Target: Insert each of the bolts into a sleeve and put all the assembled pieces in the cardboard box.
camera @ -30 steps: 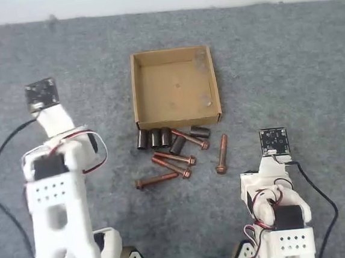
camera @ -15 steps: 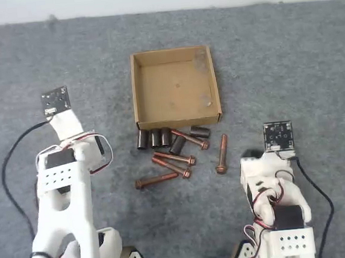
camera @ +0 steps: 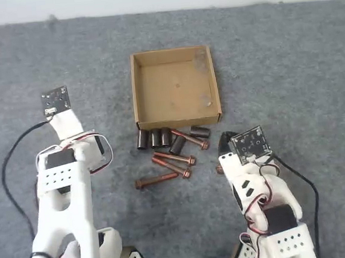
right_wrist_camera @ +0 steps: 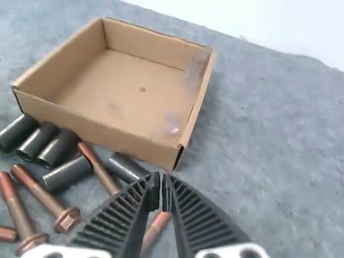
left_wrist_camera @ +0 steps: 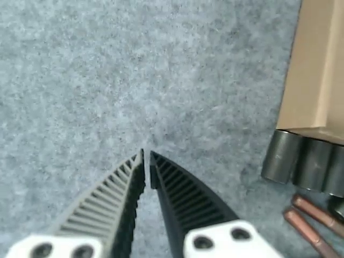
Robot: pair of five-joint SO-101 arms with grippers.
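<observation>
1. High view: the cardboard box point(camera: 175, 89) sits open side up in the middle of the grey carpet point(camera: 288, 64).
   - Against the box's 6 o'clock wall, three sleeves point(camera: 155, 138) lie side by side with their long axes running 12 to 6.
   - A fourth sleeve point(camera: 177, 144) tilts 1 to 7, and a fifth sleeve point(camera: 200, 131) lies roughly 9 to 3.
   - A slanted bolt point(camera: 190, 138) runs between those two, head at its 4 o'clock end.
   - Two parallel bolts point(camera: 174, 159) lie just below with their heads toward 4.
   - A lone bolt point(camera: 157, 180) lies about 9 to 3, head at 9.
   - The left arm point(camera: 62, 175) stands at the box's 8 o'clock, well apart from the parts.
   - The right arm point(camera: 259, 182) is at the box's 5 o'clock, its wrist over most of a covered bolt point(camera: 219, 169).

2. Left wrist view: the left gripper point(left_wrist_camera: 146, 157) hangs over bare carpet. Its fingers are narrowed to a thin slit and hold nothing. The box's outer wall and the three sleeves butted against it lie off to one side.

3. Right wrist view: the right gripper point(right_wrist_camera: 160, 180) is likewise narrowed to a slit and holds nothing. The covered bolt lies on the carpet beneath its fingers, long axis roughly in line with them and pointing toward the box. The fifth sleeve and the slanted bolt lie just beside the tips.
</observation>
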